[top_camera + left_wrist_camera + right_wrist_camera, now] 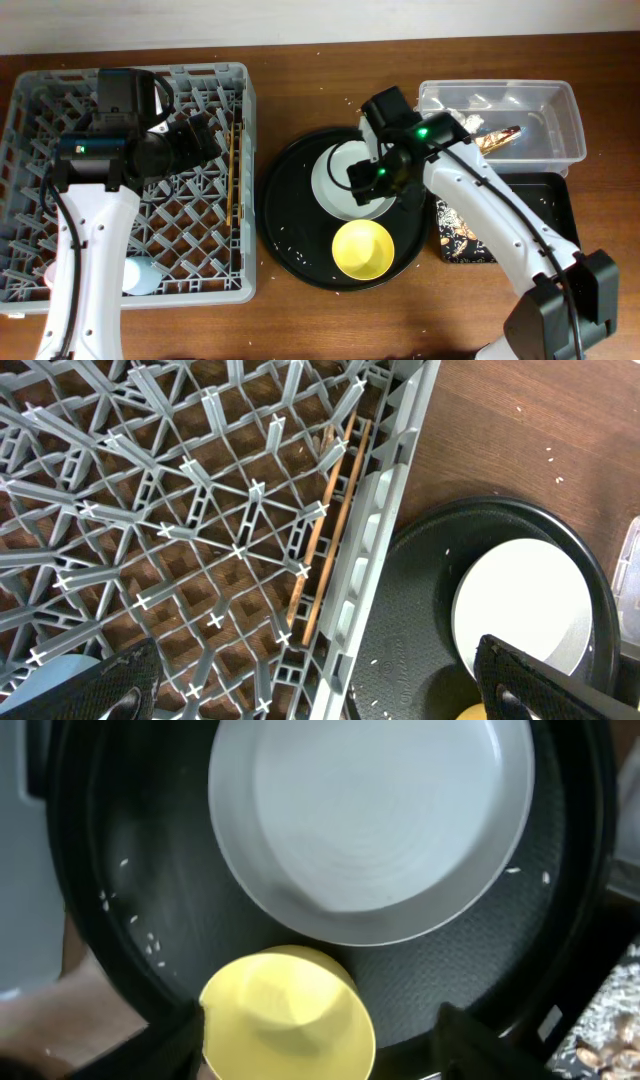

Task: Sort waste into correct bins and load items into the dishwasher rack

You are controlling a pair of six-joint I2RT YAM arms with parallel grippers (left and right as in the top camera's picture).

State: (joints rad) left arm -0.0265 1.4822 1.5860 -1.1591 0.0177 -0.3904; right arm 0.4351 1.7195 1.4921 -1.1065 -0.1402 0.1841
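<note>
The grey dishwasher rack point(60, 120) stands at the left and holds a light blue cup point(143, 276), which also shows in the left wrist view point(45, 678). My left gripper point(205, 135) hangs open and empty over the rack's right part point(320, 700). The light grey plate point(335, 180) and the yellow bowl point(362, 249) lie on a round black tray point(285, 215). My right gripper point(372, 185) is open above the plate point(370, 820), with the bowl point(285, 1015) below and between its fingers point(320, 1055). A pink cup is partly in view at the rack's front left.
A clear tub point(560, 115) at the back right holds the gold-brown wrapper point(497, 137). A shallow black tray point(545, 200) in front of it holds beige scraps point(460, 235). Wooden sticks point(237, 170) lie along the rack's right wall point(322, 550). Rice grains point(150, 945) dot the round tray.
</note>
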